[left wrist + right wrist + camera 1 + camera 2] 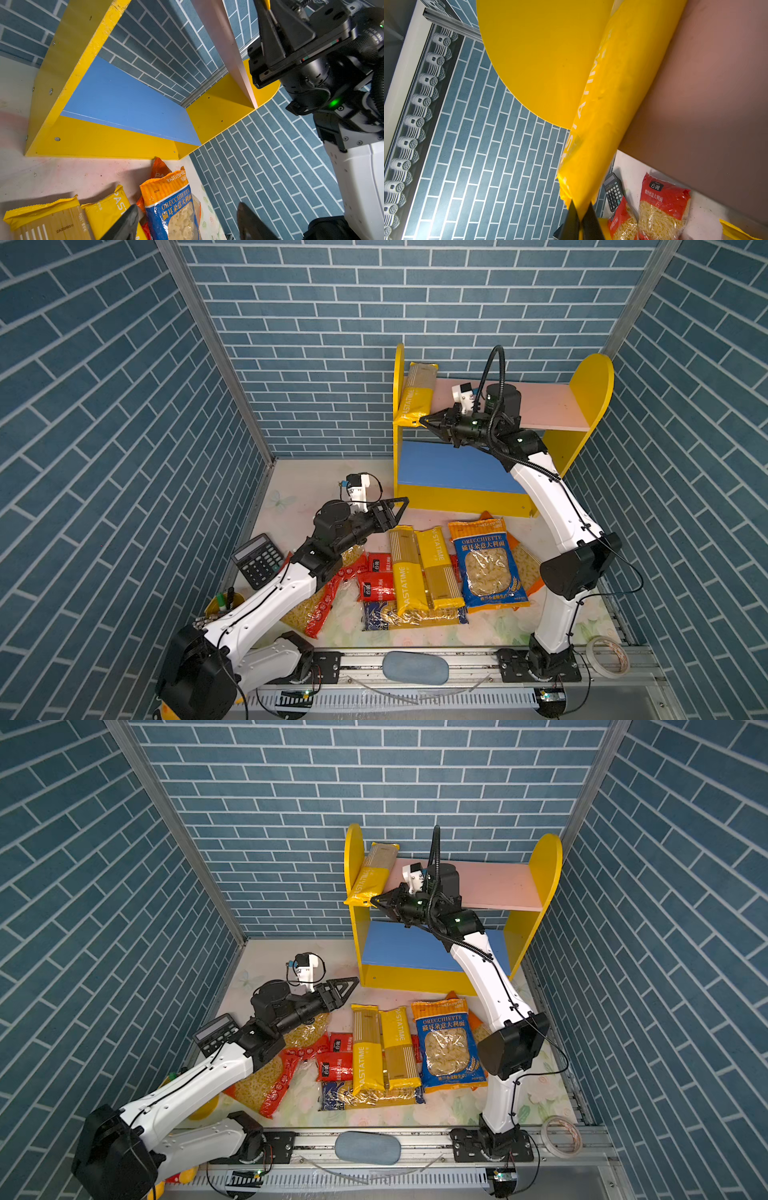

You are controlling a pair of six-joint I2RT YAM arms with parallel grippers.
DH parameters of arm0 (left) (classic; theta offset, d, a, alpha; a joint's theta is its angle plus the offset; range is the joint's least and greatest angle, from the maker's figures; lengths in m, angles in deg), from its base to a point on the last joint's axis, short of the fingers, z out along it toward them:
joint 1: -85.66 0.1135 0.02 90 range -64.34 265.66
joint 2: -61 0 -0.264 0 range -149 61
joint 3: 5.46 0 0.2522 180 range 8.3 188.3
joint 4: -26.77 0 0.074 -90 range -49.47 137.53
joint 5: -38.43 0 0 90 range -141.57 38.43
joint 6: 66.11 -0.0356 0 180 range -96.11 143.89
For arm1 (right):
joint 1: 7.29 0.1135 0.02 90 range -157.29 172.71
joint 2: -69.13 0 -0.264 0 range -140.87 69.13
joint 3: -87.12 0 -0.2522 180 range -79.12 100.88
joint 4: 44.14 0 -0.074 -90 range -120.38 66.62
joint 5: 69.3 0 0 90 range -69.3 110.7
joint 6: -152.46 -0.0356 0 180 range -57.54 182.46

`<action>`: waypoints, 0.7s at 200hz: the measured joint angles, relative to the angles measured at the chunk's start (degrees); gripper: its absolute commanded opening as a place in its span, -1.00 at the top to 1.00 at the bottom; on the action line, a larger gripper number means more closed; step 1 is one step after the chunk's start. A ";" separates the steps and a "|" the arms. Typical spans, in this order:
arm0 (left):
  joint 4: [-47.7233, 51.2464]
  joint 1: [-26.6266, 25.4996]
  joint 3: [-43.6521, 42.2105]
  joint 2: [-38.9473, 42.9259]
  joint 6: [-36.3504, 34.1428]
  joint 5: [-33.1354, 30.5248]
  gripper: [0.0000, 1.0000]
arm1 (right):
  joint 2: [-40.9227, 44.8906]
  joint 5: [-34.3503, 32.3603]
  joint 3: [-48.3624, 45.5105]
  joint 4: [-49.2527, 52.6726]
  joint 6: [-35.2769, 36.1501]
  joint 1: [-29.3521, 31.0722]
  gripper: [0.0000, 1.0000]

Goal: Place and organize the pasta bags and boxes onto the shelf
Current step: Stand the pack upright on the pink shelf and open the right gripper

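One long yellow-tan PASTATIME pack [415, 396] overhangs the pink upper shelf board [548, 406]; right gripper [423, 419], jaws closed, should push it squarely farther in, while left gripper [403, 502] hangs open-jawed.

Right arm [552, 506] raised: elbow bent just above its base, forearm climbing up and away, right wrist [478, 429] turned so the right gripper [424, 421] lies roughly level and points toward the left arm's side. Jaws closed, fingertips [572, 216] pressed together to a point. Left arm [266, 597] low and stretched forward, left wrist [332, 516] in line with the forearm. Left gripper [402, 502] roughly level, well below the right gripper and slightly to its left. Jaws wide apart, both fingers [126, 222] visible in the left wrist view.
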 measured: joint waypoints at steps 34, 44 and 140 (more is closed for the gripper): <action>-0.04 0.00 -0.04 -0.07 0.02 0.02 -0.50 | -0.07 4.39 0.68 1.51 1.09 -2.51 0.87; -0.04 0.00 -0.04 -0.17 0.02 0.02 -0.50 | -0.22 5.25 1.31 2.54 1.51 -2.93 0.86; -0.02 -0.44 -0.04 -0.37 0.02 -0.59 -0.50 | -4.44 9.27 6.16 5.22 3.85 -2.60 1.00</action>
